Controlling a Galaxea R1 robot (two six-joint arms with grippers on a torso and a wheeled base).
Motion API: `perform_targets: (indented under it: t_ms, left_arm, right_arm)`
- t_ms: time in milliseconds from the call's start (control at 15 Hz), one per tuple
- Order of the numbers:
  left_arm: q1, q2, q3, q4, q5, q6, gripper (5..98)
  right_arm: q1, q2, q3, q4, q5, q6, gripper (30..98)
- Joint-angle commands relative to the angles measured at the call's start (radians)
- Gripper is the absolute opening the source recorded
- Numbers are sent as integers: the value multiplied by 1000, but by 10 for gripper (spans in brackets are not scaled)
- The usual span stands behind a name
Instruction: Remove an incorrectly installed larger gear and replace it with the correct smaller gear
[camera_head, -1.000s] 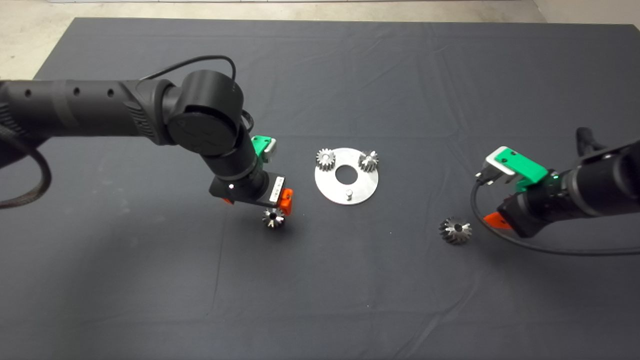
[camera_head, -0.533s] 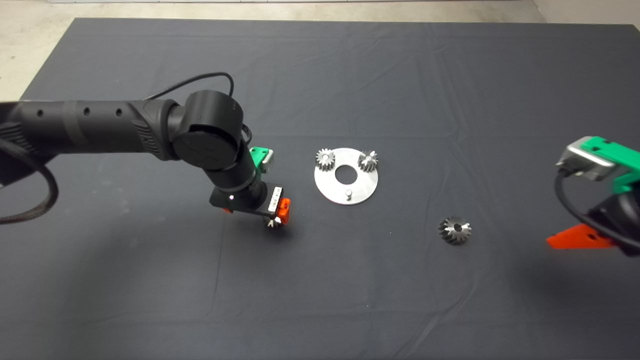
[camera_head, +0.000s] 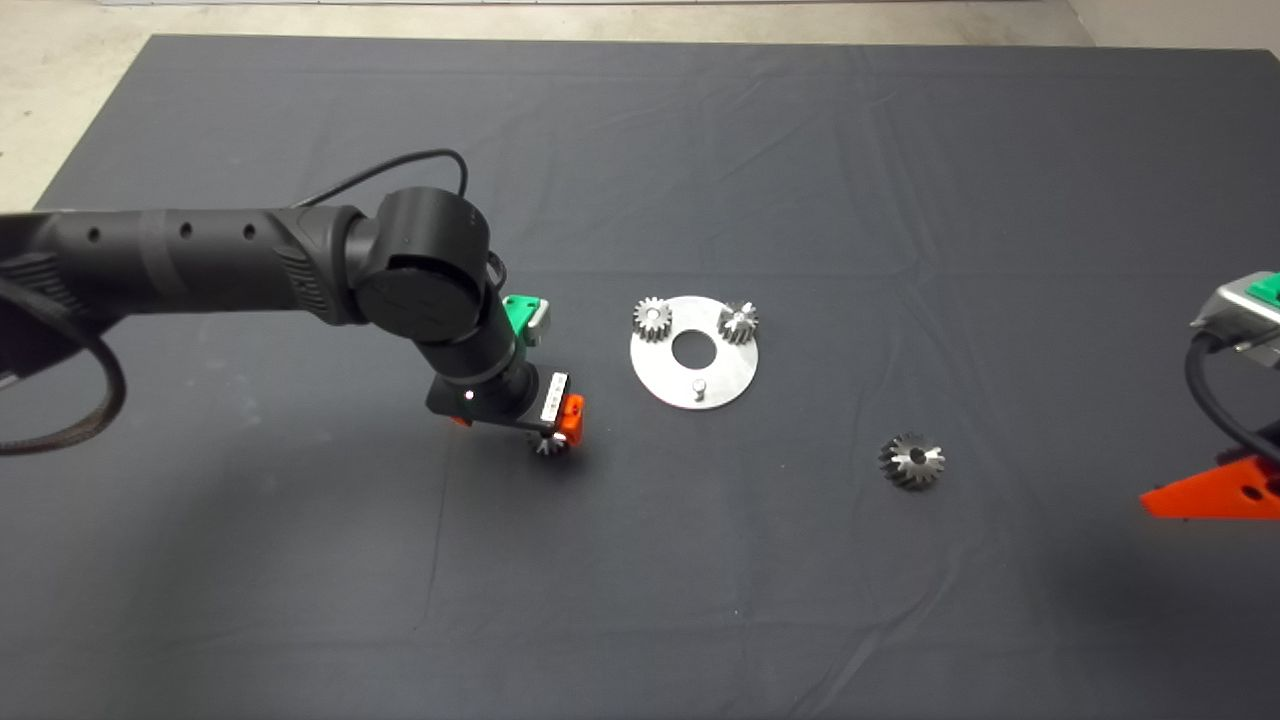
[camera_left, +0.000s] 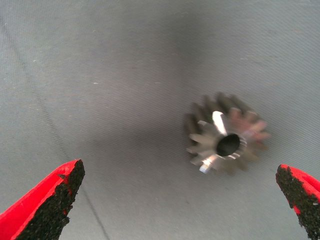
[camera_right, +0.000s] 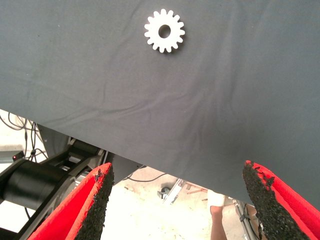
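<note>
Silver, the smaller gear (camera_left: 226, 134) lies flat on the mat (camera_head: 700, 150), bore facing up, left of the plate (camera_head: 694, 352). My left gripper (camera_left: 180, 205) hovers over it, fingers spread wide, touching nothing. My right gripper (camera_right: 180, 200) waits wide at the mat's right edge.

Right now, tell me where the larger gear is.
In the head view the larger gear lies flat on the mat, right of the round metal plate and slightly nearer the camera, between it and the right pincer at the right edge.

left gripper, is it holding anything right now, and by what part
Nothing is held. The left gripper is open over the smaller gear, which lies on the mat between its fingers, untouched.
</note>
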Motion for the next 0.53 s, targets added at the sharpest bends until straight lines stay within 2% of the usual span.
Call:
perform_targets:
  t_ms: [0,67,267,400,467]
  left_arm:
    - [6,17,-24,8,-17,-2,983]
    - [19,21,-27,8,-18,0,983]
    - [19,31,-34,8,-20,3,983]
    - [19,39,-38,8,-38,4,982]
    - [19,43,-52,9,-38,10,983]
  right_arm:
    - [16,1,5,37,1,8,681]
    - [16,1,5,37,2,8,681]
    - [16,3,5,37,2,8,681]
    - [16,3,7,37,0,8,681]
    - [16,3,8,37,1,8,681]
